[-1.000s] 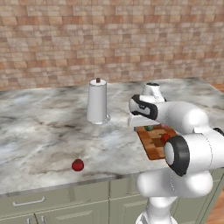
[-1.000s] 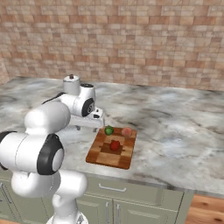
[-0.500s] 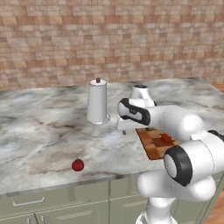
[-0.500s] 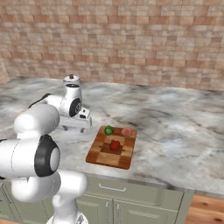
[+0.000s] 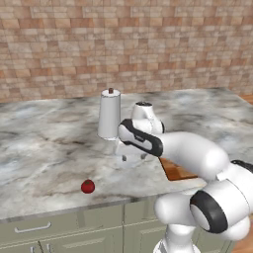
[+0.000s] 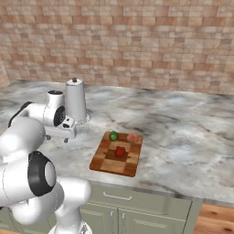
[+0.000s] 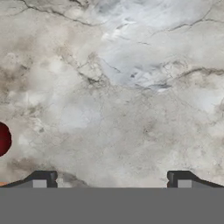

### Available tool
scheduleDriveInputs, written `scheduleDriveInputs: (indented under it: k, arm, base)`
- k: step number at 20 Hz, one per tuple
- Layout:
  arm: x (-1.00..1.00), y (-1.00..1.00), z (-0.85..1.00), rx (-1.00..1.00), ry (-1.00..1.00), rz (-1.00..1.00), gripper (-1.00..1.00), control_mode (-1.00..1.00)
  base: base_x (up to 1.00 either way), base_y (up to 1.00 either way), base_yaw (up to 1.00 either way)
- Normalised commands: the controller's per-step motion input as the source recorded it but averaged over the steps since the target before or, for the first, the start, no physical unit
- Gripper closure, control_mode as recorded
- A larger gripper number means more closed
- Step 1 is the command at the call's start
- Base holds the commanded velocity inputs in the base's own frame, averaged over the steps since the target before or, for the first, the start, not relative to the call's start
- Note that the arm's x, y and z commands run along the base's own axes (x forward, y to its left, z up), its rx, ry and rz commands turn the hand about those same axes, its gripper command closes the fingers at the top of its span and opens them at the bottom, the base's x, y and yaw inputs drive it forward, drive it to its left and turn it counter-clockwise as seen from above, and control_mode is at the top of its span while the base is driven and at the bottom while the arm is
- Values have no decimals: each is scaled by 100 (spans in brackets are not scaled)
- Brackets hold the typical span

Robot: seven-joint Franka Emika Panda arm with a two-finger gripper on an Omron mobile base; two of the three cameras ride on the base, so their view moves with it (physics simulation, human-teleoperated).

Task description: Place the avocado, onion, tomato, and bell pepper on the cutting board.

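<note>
The checkered wooden cutting board (image 6: 103,163) lies on the marble counter. On it sit the green avocado (image 6: 114,135), the pale pink onion (image 6: 132,137) and the red bell pepper (image 6: 119,151). A corner of the board (image 5: 174,171) pokes out behind my arm in the left base view. The deep-red tomato (image 5: 88,186) rests alone near the counter's front edge, and it also shows at the left edge of the hand view as a red ball (image 7: 3,139). My gripper (image 5: 132,158) (image 6: 57,138) (image 7: 111,180) hangs open and empty over bare marble, left of the board and right of the tomato.
A tall white cylinder with a dark knob (image 5: 109,114) (image 6: 76,100) stands just behind the gripper. The counter's front edge (image 5: 74,210) runs close to the tomato. A brick wall backs the counter.
The arm has swung left, away from the cutting board and over the open counter toward the tomato's side. The gripper stayed open; the vegetables on the board have not moved.
</note>
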Motion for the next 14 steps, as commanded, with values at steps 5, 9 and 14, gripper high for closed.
scheduleDriveInputs:
  k: [5,9,14]
  arm:
    - [-34,82,3,0,0,0,-100,-100]
    - [-7,77,20,0,4,0,-100,-100]
    - [0,62,42,0,10,0,-100,-100]
  base:
    - [0,0,0]
    - [0,0,0]
    - [0,0,0]
